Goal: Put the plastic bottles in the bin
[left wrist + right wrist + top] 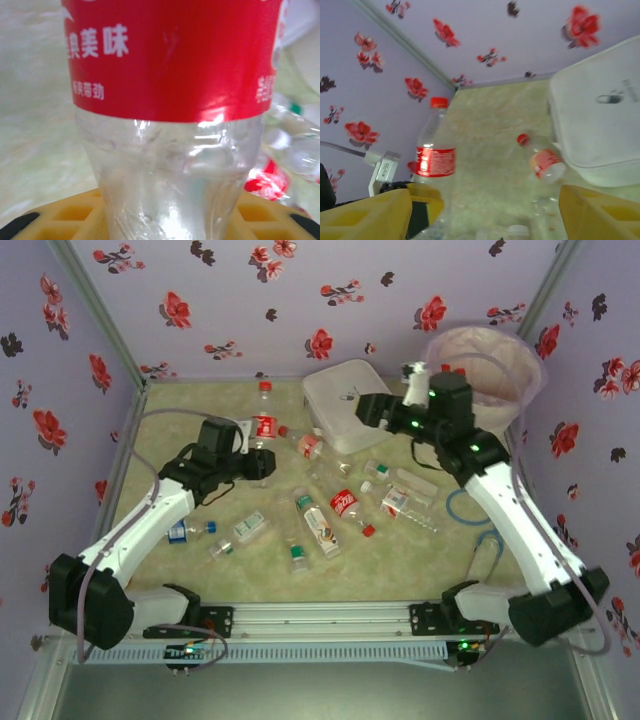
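Gripping the red-labelled bottle (170, 60) low on its clear body, the left tool (260, 458) is clamped shut on it. The right tool (366, 412) hangs spread and empty. The bin (525, 390) sits far right, so the slick, bottom-held bottle could tip or slip in transit.

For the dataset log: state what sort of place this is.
Probably a staged robot test cell, not a home: floral cloth walls on metal posts, plastic bottles strewn over a mat.
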